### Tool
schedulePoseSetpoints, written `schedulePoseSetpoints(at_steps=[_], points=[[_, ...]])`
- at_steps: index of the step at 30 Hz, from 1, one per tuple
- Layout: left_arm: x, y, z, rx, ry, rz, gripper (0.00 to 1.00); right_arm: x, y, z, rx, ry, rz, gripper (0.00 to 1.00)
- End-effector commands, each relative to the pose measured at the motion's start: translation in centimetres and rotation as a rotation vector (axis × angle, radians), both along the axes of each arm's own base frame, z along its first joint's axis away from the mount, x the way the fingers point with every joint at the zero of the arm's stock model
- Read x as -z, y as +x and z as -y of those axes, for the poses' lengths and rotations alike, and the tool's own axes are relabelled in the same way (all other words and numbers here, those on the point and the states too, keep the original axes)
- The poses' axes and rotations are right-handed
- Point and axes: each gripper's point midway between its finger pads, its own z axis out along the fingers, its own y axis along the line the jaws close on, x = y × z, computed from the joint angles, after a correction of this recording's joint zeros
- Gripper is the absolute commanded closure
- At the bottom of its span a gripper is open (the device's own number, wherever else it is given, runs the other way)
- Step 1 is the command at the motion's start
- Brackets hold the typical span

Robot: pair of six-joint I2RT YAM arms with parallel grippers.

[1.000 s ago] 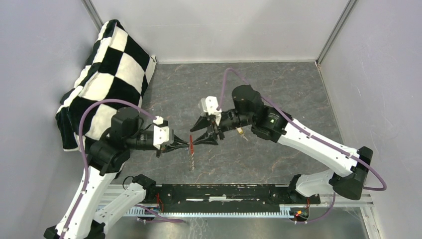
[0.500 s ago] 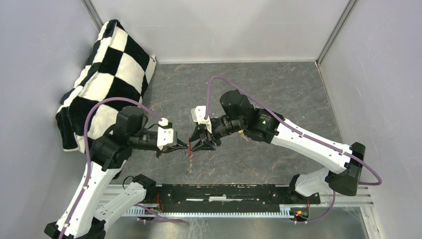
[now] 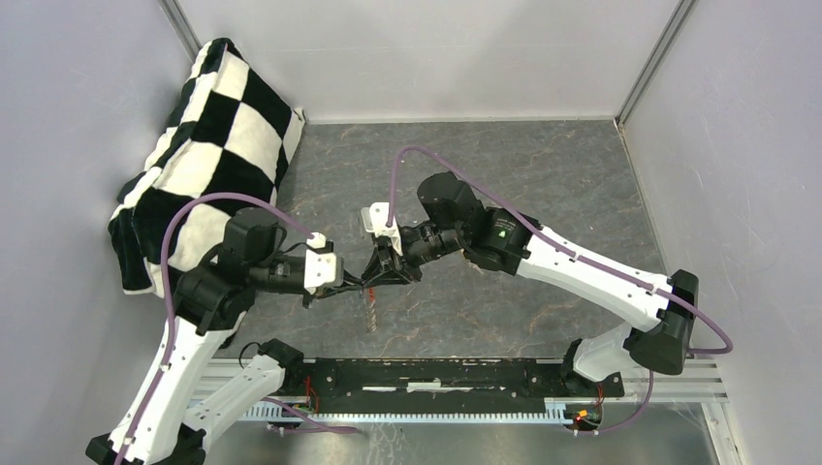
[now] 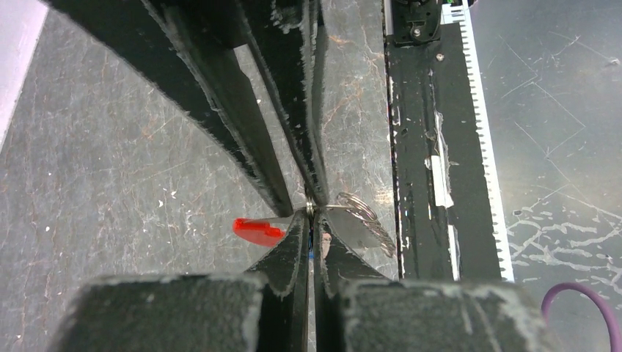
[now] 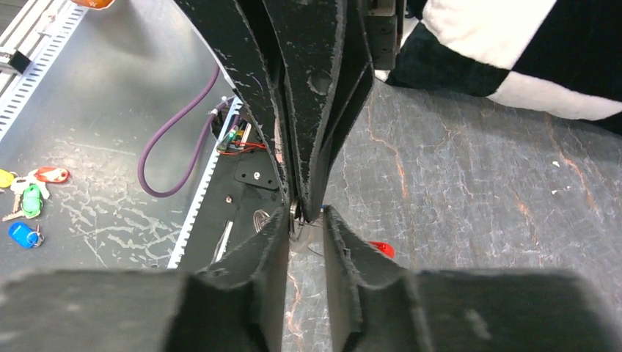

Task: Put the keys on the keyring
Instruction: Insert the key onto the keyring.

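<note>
My left gripper point(image 4: 312, 217) is shut on the keyring, a red piece point(image 4: 257, 231) jutting left of its tips and a metal split ring point(image 4: 361, 209) with a chain to the right. A sliver of blue shows between the left fingers. My right gripper point(image 5: 306, 217) meets it tip to tip above the table, open, its fingers point(image 5: 268, 235) straddling the left fingertips and the ring. From above, both grippers point(image 3: 368, 281) touch and a grey strand point(image 3: 371, 315) hangs below. Several keys with coloured caps, one yellow point(image 5: 4, 178) and one blue point(image 5: 22, 235), lie on the metal floor.
A black-and-white checkered cushion point(image 3: 208, 145) leans in the back left corner. A black rail point(image 3: 436, 373) runs along the table's near edge between the arm bases. Grey walls close in the dark marbled tabletop point(image 3: 543, 174).
The right arm has moved left onto the left gripper's tips, and its jaws have narrowed. The left gripper stayed shut and nearly still.
</note>
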Motion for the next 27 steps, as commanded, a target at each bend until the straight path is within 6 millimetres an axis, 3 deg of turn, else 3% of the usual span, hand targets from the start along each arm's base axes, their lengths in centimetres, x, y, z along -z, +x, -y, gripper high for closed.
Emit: schedulePoseSetpoints(at_steps=[1,4,5,8,10,12,17,27], points=[[-1.5,-0.3,0.2,0.035,-0.033,0.067,0.98,-2.6,-0.1,-0.8,-0.020,0.059,0.027,0.82],[-1.4,-0.4,0.2,0.037,-0.033,0.070,0.98,-2.5,0.0,-0.8,-0.017,0.057,0.029,0.99],[-1.4,-0.4,0.1,0.036,-0.032,0.071,0.97,-2.5,0.2,-0.8,-0.008,0.057,0.032,1.00],[-1.6,-0.3,0.0,0.023,-0.029,0.085,0.78,-3.0,0.6,-0.7,0.021,0.081,0.040,1.00],[-1.9,-0.2,-0.2,0.008,-0.027,0.102,0.58,-4.0,0.5,-0.5,0.028,0.136,0.031,1.00],[-2.2,-0.2,-0.4,-0.002,-0.029,0.120,0.52,-5.2,0.3,0.1,0.030,0.217,0.005,1.00],[-3.3,-0.1,-0.6,-0.039,-0.072,0.170,0.53,-8.2,-1.1,2.1,0.020,0.466,-0.041,1.00],[-4.4,-0.7,0.4,-0.023,-0.189,0.163,0.56,-9.8,-2.6,4.2,0.006,0.713,-0.196,1.00]])
